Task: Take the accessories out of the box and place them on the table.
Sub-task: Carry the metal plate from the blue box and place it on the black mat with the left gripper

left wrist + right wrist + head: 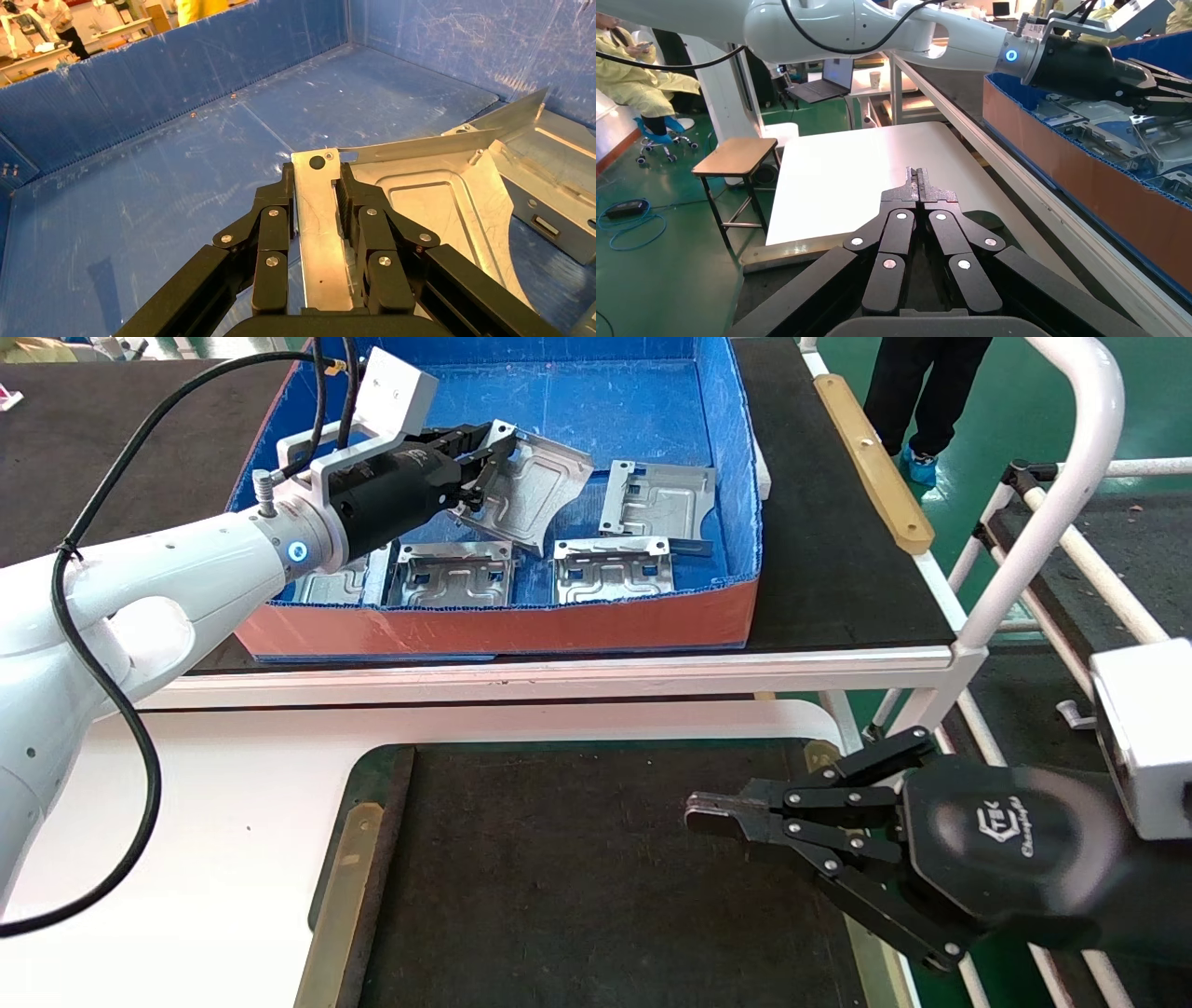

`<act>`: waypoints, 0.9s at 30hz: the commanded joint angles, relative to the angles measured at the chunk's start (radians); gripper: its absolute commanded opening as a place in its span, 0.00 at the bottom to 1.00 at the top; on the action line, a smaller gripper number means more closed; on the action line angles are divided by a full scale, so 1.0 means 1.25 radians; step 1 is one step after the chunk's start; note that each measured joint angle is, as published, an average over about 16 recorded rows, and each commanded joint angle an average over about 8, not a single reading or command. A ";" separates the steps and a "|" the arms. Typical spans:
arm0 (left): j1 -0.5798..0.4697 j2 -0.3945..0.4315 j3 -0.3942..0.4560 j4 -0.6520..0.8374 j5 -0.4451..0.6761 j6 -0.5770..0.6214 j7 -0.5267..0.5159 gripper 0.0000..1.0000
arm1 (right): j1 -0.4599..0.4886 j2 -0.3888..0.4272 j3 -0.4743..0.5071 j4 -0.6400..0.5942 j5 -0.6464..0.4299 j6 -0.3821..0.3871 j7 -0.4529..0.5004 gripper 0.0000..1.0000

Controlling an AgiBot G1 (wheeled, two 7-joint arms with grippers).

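Observation:
The box [503,626], blue inside and orange-red outside, stands on the far bench. My left gripper [484,458] is inside it, shut on the flange of one silver accessory [540,486], which hangs tilted above the box floor. In the left wrist view the fingers [274,210] clamp that accessory's [436,203] flange strip. Several other accessories lie flat in the box, among them one at the right [656,500] and two along the front wall [613,570] [453,575]. My right gripper [698,817] hovers shut and empty over the table [577,877], whose black mat is bare.
A white surround [233,803] frames the table. The bench's white rail [559,668] runs between the box and the table. A white tube frame [1052,495] rises at the right. A person's legs [922,393] stand at the far right, beyond the bench.

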 commanded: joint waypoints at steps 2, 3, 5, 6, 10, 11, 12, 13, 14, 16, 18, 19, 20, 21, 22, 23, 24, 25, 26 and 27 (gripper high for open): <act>-0.007 0.005 -0.010 0.026 -0.013 0.007 0.028 0.00 | 0.000 0.000 0.000 0.000 0.000 0.000 0.000 0.00; -0.009 0.006 -0.013 0.032 -0.016 0.009 0.032 0.00 | 0.000 0.000 0.000 0.000 0.000 0.000 0.000 0.00; -0.013 0.009 -0.017 0.046 -0.022 0.012 0.037 0.00 | 0.000 0.000 0.000 0.000 0.000 0.000 0.000 0.00; -0.014 0.010 -0.018 0.052 -0.024 0.014 0.039 0.00 | 0.000 0.000 0.000 0.000 0.000 0.000 0.000 0.00; -0.019 0.012 -0.021 0.066 -0.029 0.018 0.039 0.00 | 0.000 0.000 0.000 0.000 0.000 0.000 0.000 0.00; -0.021 0.013 -0.022 0.069 -0.029 0.020 0.039 0.00 | 0.000 0.000 0.000 0.000 0.000 0.000 0.000 0.00; -0.021 0.013 -0.022 0.069 -0.030 0.020 0.039 0.00 | 0.000 0.000 0.000 0.000 0.000 0.000 0.000 0.00; -0.021 0.013 -0.021 0.069 -0.030 0.020 0.039 0.00 | 0.000 0.000 0.000 0.000 0.000 0.000 0.000 0.00; -0.021 0.013 -0.021 0.068 -0.030 0.019 0.039 0.00 | 0.000 0.000 0.000 0.000 0.000 0.000 0.000 0.00; -0.021 0.013 -0.021 0.067 -0.029 0.019 0.039 0.00 | 0.000 0.000 0.000 0.000 0.000 0.000 0.000 0.00; -0.020 0.012 -0.020 0.065 -0.029 0.018 0.039 0.00 | 0.000 0.000 0.000 0.000 0.000 0.000 0.000 0.00; -0.020 0.012 -0.020 0.064 -0.029 0.018 0.039 0.00 | 0.000 0.000 0.000 0.000 0.000 0.000 0.000 0.00; -0.020 0.012 -0.020 0.063 -0.028 0.017 0.039 0.00 | 0.000 0.000 0.000 0.000 0.000 0.000 0.000 0.00; -0.019 0.012 -0.020 0.062 -0.028 0.017 0.039 0.00 | 0.000 0.000 0.000 0.000 0.000 0.000 0.000 0.00; -0.019 0.012 -0.019 0.062 -0.028 0.017 0.039 0.00 | 0.000 0.000 0.000 0.000 0.000 0.000 0.000 0.00; -0.018 0.012 -0.019 0.061 -0.027 0.016 0.038 0.00 | 0.000 0.000 0.000 0.000 0.000 0.000 0.000 0.00; -0.018 0.012 -0.019 0.061 -0.027 0.016 0.038 0.00 | 0.000 0.000 0.000 0.000 0.000 0.000 0.000 0.00; -0.018 0.012 -0.019 0.060 -0.027 0.016 0.038 0.00 | 0.000 0.000 0.000 0.000 0.000 0.000 0.000 0.00; -0.018 0.012 -0.019 0.059 -0.026 0.015 0.038 0.00 | 0.000 0.000 0.000 0.000 0.000 0.000 0.000 0.00; -0.017 0.012 -0.019 0.059 -0.026 0.015 0.038 0.00 | 0.000 0.000 0.000 0.000 0.000 0.000 0.000 0.00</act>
